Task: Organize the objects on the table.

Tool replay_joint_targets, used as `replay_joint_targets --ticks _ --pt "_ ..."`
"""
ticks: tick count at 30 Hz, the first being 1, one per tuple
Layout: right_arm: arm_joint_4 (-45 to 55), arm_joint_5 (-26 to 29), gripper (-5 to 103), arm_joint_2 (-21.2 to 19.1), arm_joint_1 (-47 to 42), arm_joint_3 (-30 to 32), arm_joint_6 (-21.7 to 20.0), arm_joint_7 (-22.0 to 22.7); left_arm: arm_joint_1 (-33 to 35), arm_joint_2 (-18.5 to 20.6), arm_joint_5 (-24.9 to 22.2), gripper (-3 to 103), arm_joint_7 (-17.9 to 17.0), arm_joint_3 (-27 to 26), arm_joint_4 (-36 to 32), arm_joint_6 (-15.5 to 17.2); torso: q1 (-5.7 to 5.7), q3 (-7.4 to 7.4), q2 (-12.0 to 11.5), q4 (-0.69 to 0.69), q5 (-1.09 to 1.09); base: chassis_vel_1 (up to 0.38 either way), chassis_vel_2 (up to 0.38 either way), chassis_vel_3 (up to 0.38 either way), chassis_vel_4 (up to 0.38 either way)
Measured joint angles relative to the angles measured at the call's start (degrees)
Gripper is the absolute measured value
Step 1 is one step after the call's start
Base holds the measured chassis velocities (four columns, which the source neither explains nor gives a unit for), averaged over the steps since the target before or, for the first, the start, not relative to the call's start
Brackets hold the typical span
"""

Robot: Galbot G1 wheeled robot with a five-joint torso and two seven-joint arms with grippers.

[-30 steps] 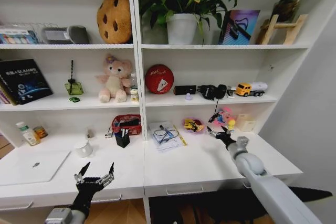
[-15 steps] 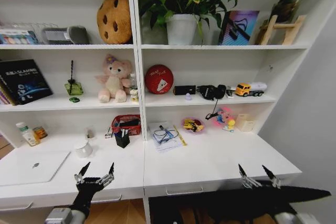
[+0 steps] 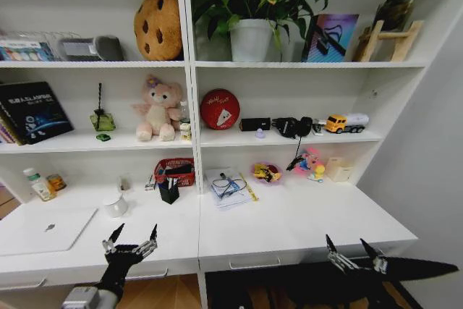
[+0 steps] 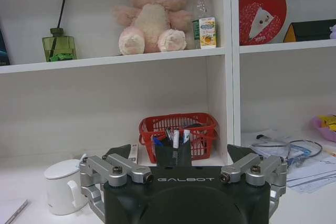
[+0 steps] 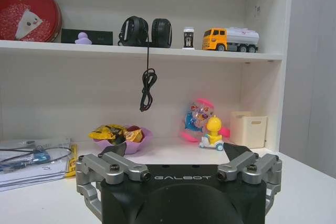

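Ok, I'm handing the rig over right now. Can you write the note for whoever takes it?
Left gripper: open, holding nothing, at the desk's front edge near the laptop.
Right gripper: open, holding nothing, at the front edge on the right side.
Things: the laptop lies closed and flat on the desk's left end. The pens stand in the black holder in front of the red basket. The green toy car sits on the middle shelf beside the diffuser bottle.
Done: pens look stowed.
Left: probably the laptop, judging by its place on the open desk.
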Motion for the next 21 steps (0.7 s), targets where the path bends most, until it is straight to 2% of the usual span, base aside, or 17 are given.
replay_joint_targets --ticks 11,21 --pt "-0.2 0.1 100 -0.1 0.2 -0.1 -0.2 0.0 0.0 0.0 0.0 100 0.0 0.0 0.0 0.0 0.0 0.0 0.0 0.0 0.01 0.032 0.044 -0.044 -0.032" --pt "-0.3 0.2 100 -0.2 0.3 -0.2 -0.2 0.0 0.0 0.0 0.0 100 0.0 0.0 0.0 0.0 0.0 0.0 0.0 -0.01 -0.03 0.201 0.213 -0.201 -0.195"
